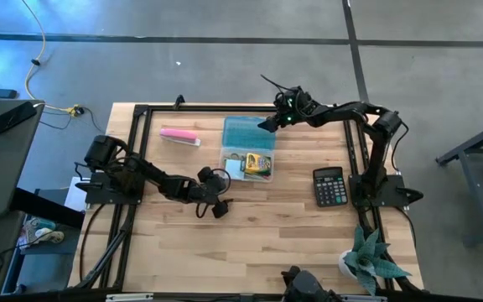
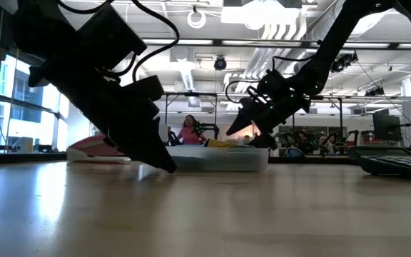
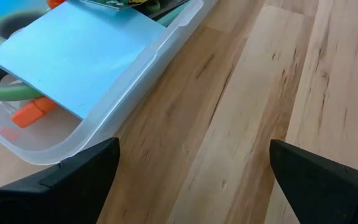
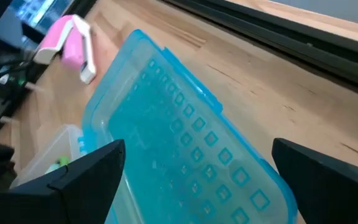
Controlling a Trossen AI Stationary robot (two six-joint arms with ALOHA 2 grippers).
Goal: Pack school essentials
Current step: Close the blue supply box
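Jaws of the left gripper (image 3: 194, 177) stand wide apart with nothing between them, low over the bare wooden surface (image 1: 258, 235) just beside the near corner of the clear plastic box (image 3: 126, 93). Inside that box, in the left wrist view, the light-blue note pad (image 3: 73, 59) lies flat on top of the green-handled scissors (image 3: 5, 87), whose handle loops stick out from under the pad's edge, with the short orange piece (image 3: 28, 113) on the box floor beside them. The yellow-green crayon box (image 1: 258, 165) rests in the box's right half, its long axis running across the box, as the high view shows.

Jaws of the right gripper (image 4: 197, 177) are likewise apart and empty, hovering over the blue lid (image 4: 185, 137), which runs lengthwise away from the box toward the far edge of the surface. The pink bar (image 1: 179, 135) lies to the left, apart from the box, and the black calculator (image 1: 329, 185) to the right.
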